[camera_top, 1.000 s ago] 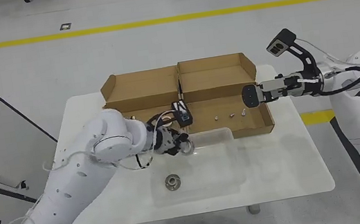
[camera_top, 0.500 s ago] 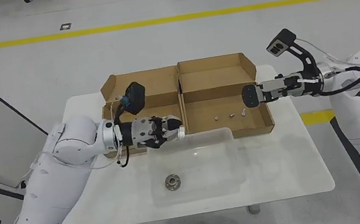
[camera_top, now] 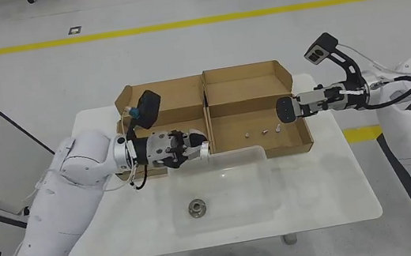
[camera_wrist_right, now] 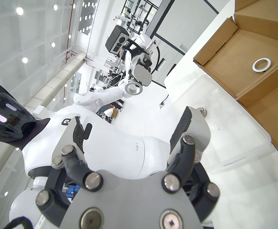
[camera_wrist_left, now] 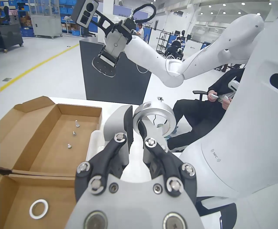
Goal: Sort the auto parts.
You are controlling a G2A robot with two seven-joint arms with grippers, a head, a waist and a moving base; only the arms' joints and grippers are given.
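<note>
My left tool (camera_wrist_left: 135,121) is clamped on the metal ring (camera_wrist_left: 154,116), holding it over the near edge of the left cardboard box (camera_top: 173,101), just by the clear tray (camera_top: 261,151) on the bench (camera_top: 334,188). My right tool (camera_wrist_right: 132,128) has its fingers apart, above the right box (camera_top: 233,128) with three bolts (camera_top: 263,130).

Silver ring (camera_wrist_left: 153,117) — brown cardboard boxes (camera_top: 209,99)

A white, round-cornered bench (camera_top: 334,188) carries three things. Along its far side an open left brown cardboard box (camera_top: 169,97) and an open right brown cardboard box (camera_top: 226,129) stand side by side, touching. Just near of them, mid-bench, lies a clear rectangular plastic tray (camera_top: 264,199).
</note>
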